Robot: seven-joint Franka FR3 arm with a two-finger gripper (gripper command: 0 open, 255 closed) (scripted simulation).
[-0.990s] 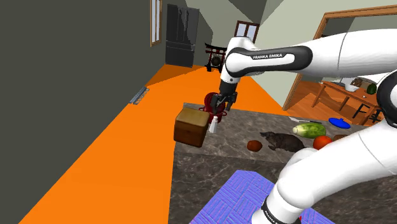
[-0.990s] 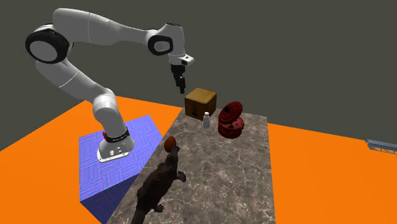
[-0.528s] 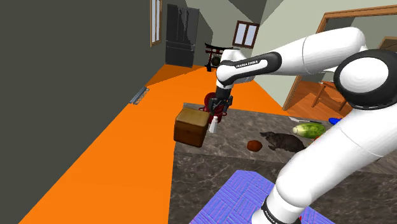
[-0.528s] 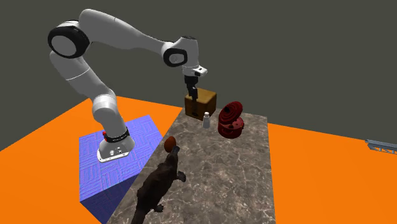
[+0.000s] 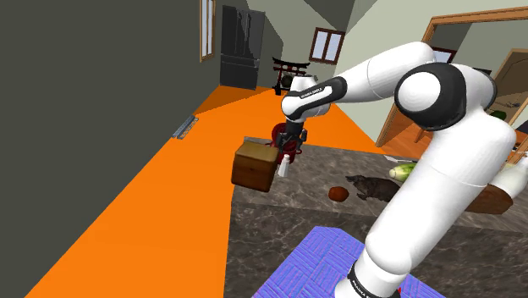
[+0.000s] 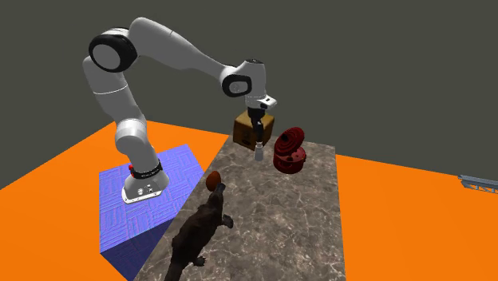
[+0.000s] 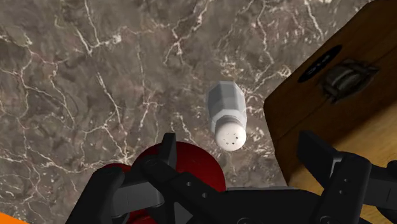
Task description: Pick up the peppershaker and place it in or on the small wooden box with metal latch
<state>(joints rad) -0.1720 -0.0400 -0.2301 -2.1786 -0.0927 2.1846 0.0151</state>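
Peppershaker point(image 7: 226, 118) first: a pale grey body with a white dotted cap, upright on the dark marbled counter point(image 7: 95, 76). It stands just beside the brown wooden box point(image 7: 331, 95), on the box's latch side, with a red object point(image 6: 289, 149) near its other side. The black gripper point(image 7: 240, 144) hangs above it with its fingers spread wide and nothing between them that they touch — the shaker is not held. By my reading nothing of the task is done: the descent, the grasp, the lift and the short carry to the box all remain. Against a second ago the arm has swung across the box and dropped lower — then the gripper was high beside the box, now it is over the shaker.
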